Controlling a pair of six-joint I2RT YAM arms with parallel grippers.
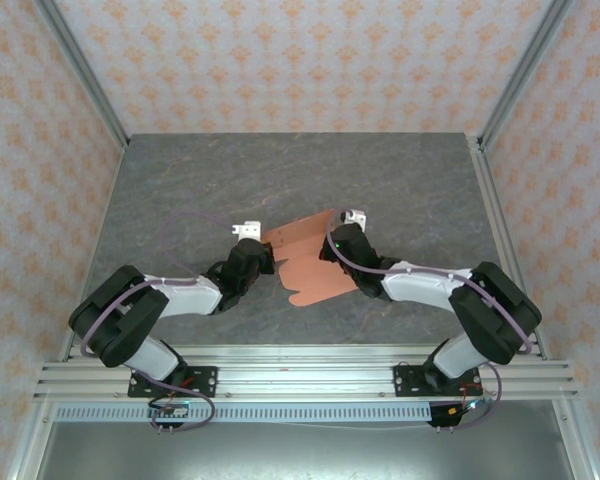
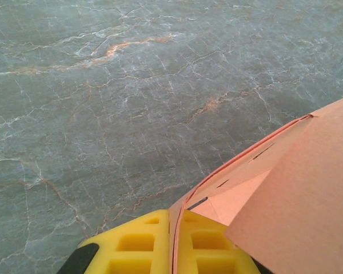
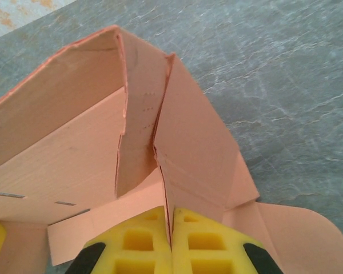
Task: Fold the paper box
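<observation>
The paper box [image 1: 310, 262] is a salmon-orange cardboard sheet, partly folded, held above the grey table between both arms. My left gripper [image 1: 261, 262] grips its left edge; its yellow fingers [image 2: 138, 245] are shut on a thin panel edge of the paper box [image 2: 286, 194]. My right gripper [image 1: 332, 250] grips the right side; its yellow fingers [image 3: 206, 242] are shut on an upright folded panel of the paper box [image 3: 188, 142]. A rounded flap [image 1: 315, 290] hangs toward the front.
The grey marbled table [image 1: 300, 180] stretches behind and to both sides of the arms. Patterned walls and metal posts [image 1: 80, 70] fence it. An aluminium rail [image 1: 300, 375] runs along the near edge.
</observation>
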